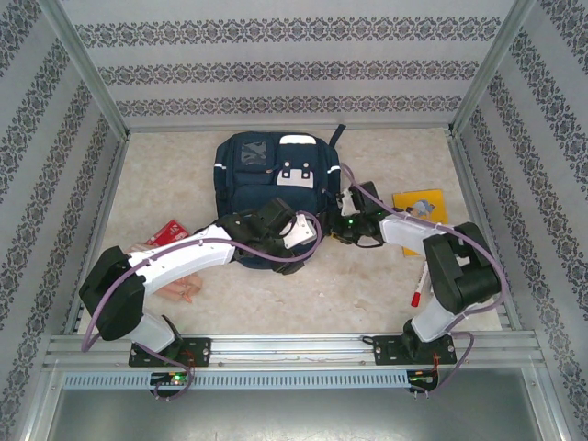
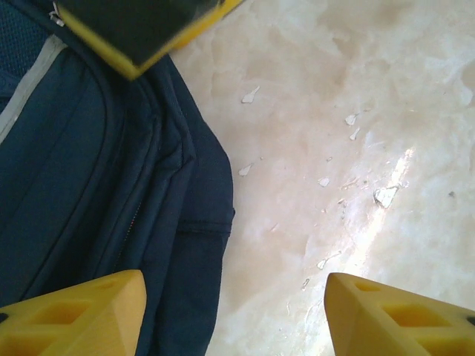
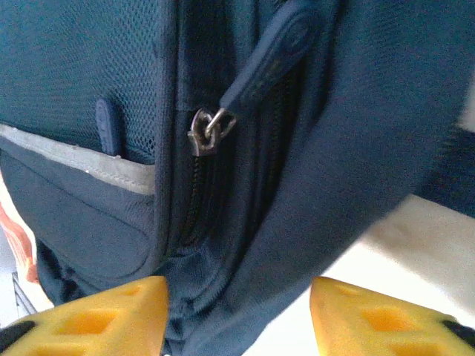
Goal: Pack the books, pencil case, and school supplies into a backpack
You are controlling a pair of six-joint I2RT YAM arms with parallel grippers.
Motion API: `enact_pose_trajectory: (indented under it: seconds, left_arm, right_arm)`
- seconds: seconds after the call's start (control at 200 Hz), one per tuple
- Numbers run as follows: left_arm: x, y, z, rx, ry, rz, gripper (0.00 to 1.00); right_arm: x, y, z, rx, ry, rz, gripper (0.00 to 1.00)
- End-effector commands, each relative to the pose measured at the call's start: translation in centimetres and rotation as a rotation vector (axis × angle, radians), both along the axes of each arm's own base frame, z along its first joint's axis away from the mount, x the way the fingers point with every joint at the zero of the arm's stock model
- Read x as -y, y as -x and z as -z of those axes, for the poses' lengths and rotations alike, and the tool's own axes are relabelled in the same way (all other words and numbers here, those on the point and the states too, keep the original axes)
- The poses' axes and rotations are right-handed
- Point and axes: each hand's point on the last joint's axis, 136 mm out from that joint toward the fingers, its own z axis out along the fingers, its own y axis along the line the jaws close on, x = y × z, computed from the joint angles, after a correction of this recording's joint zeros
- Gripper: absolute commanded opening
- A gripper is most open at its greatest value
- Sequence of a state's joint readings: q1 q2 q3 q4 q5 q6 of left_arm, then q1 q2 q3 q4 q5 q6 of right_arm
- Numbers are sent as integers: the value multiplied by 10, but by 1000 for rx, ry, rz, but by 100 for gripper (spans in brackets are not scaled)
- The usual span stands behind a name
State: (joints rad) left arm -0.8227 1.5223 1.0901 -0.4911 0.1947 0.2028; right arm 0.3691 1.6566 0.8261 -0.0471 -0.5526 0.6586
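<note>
Backpack lies mid bench, L jaws and R jaws both apart, empty, at its 6 o'clock edge: R shd pinch zip pull squarely while L pins fabric taut.

Enclosed on three sides by pale walls banded with dark ornamental stripes; braced at the back corners by slanting aluminium posts; floored with a beige marbled tabletop, glossy, flecked with small white chips and streaked with glare in the left wrist view; edged along the near side by an aluminium rail and a grey slotted strip; lit softly and evenly from above.
</note>
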Motion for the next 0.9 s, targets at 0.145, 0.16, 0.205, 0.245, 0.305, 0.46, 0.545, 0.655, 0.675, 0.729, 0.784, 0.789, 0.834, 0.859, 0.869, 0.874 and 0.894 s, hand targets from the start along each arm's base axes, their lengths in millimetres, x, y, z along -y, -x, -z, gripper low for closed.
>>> enact_pose_trajectory:
  seconds: [0.145, 0.16, 0.205, 0.245, 0.305, 0.46, 0.545, 0.655, 0.675, 0.729, 0.784, 0.789, 0.834, 0.859, 0.869, 0.874, 0.894]
  left_arm:
    - [6, -13, -6, 47, 3, 3, 68]
    - [6, -14, -6, 57, -1, 3, 68]
    - [4, -19, -6, 94, -13, 8, 69]
    - [2, -22, -8, 127, -28, 18, 71]
    - [-3, -31, -11, 192, -50, 22, 74]
    - [-16, -60, -18, 264, -68, -33, 74]
    - [-23, -74, -20, 252, -59, -88, 73]
    - [-29, -83, -14, 234, -73, -111, 66]
    - [-29, -83, -12, 228, -76, -107, 64]
    - [-29, -80, -5, 212, -88, -84, 59]
    - [-27, -77, -1, 191, -94, -63, 51]
    - [-27, -77, 0, 189, -94, -61, 50]
    - [-25, -75, 0, 177, -89, -49, 40]
    - [-23, -74, -2, 172, -80, -40, 34]
    - [-22, -73, -3, 169, -76, -39, 31]
    - [-22, -73, -3, 169, -75, -37, 29]
    - [-21, -72, -5, 169, -68, -32, 23]
  right_arm:
    - [-26, -6, -18, -35, -107, -15, 7]
    - [-27, -5, -23, -33, -119, -19, 5]
    - [-31, -1, -39, -25, -159, -38, 3]
    - [-34, 2, -54, -21, -187, -53, 2]
    - [-38, 7, -74, -16, -226, -79, 1]
    - [-48, 10, -104, -23, -305, -122, 0]
    - [-52, 10, -113, -30, -332, -141, 0]
    - [-57, 13, -124, -33, -366, -168, 0]
    - [-58, 14, -127, -30, -373, -177, 0]
    - [-62, 16, -134, -23, -392, -204, 0]
    - [-65, 18, -139, -23, -403, -221, 0]
    - [-65, 18, -139, -24, -403, -221, 0]
    - [-64, 18, -139, -21, -396, -222, 0]
    - [-63, 18, -137, -22, -387, -221, 0]
    - [-63, 18, -137, -21, -385, -222, 0]
    - [-63, 18, -136, -22, -382, -222, 0]
    - [-63, 18, -134, -21, -374, -225, 0]
